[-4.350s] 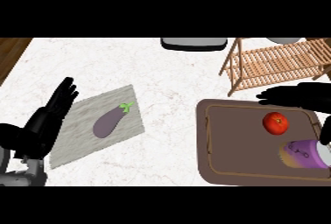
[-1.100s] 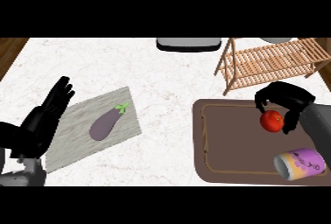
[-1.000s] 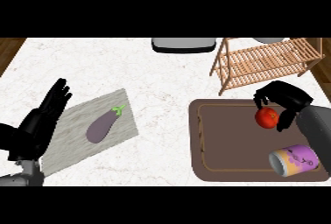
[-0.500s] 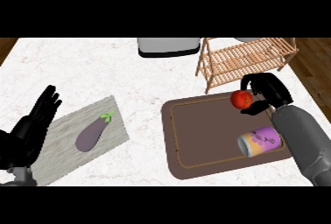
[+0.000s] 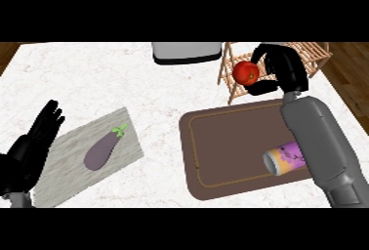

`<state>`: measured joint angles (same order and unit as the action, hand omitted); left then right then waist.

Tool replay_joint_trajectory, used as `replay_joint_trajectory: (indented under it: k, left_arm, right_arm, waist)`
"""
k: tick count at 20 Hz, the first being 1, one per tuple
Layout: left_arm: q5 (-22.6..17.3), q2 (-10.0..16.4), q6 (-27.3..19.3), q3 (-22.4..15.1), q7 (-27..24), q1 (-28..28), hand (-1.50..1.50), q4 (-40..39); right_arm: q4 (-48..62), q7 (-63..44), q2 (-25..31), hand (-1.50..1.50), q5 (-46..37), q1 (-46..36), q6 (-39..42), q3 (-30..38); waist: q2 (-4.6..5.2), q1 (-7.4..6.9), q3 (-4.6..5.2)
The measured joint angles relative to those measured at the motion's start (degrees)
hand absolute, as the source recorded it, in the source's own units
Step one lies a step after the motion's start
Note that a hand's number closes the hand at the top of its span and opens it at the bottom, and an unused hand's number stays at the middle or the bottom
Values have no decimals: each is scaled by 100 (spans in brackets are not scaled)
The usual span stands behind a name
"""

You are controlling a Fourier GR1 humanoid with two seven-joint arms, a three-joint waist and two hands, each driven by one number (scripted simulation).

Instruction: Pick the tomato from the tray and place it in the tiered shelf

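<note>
The tomato (image 5: 246,73) is red and round, and we see it held by the right hand (image 5: 282,63) at the far side of the counter (image 5: 108,83), clear of the tray (image 5: 223,151). The black fingers curl over its top and right side, and the thumb comes in from below, so the hand is closed around it. In our view the fruit lies over the left end of the wooden tiered shelf (image 5: 316,53), against its upright frame. We cannot tell whether it is already inside a tier or just in front of it.

The right forearm (image 5: 320,141) runs from the lower right edge up across the tray's right side to the shelf. The tray is brown with rounded corners and a thin line inside its rim, and it sits just in front of the shelf. On it, touching or partly tucked under the forearm, lies a can (image 5: 286,158) on its side with a purple label and its open-looking end facing left.

Well apart, on the left, a purple eggplant (image 5: 103,150) with a green stem lies on a grey mat (image 5: 69,168) set at an angle. The left hand (image 5: 32,146) rests at the left edge, beside the mat, with its fingers straight and close together, pointing up and holding nothing. A grey boxy object (image 5: 186,52) stands at the far edge, just left of the shelf.
</note>
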<state>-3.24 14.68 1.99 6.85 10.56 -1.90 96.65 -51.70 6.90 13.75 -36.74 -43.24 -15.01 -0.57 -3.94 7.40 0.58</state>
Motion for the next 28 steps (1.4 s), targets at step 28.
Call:
replay_joint_trajectory:
  k: [28]
  left_arm:
    - [138, -176, 109, -366, 73, 533, 0, 130]
  right_arm:
    - [-3989, -3776, 859, 150, -271, -445, 1590, 82]
  waist:
    - [399, -652, -17]
